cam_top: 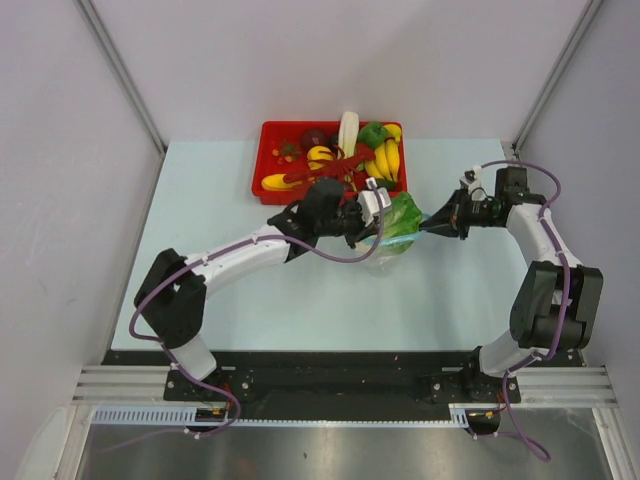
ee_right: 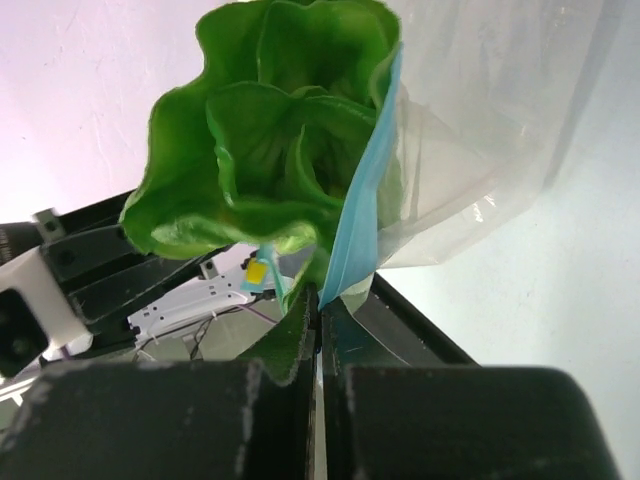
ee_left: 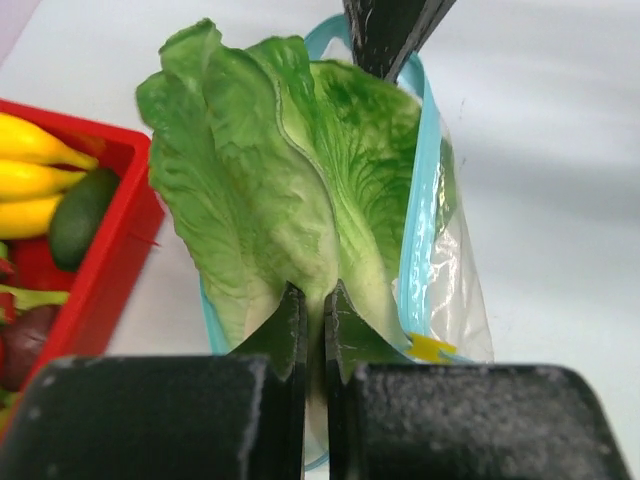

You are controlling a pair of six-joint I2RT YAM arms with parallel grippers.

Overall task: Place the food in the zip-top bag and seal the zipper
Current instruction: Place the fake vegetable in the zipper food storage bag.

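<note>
The cabbage [ee_left: 280,180] stands in the mouth of the zip-top bag [ee_left: 455,290], beside the red tray [cam_top: 270,135]. My left gripper [ee_left: 315,300] is pinched narrow on its stem, and my right gripper [ee_right: 318,292] is clamped on the zipper [ee_right: 365,200]. Risk, as I judge it: the broad leaves snag the mouth edge and drag the floppy bag out of the right grip.
</note>
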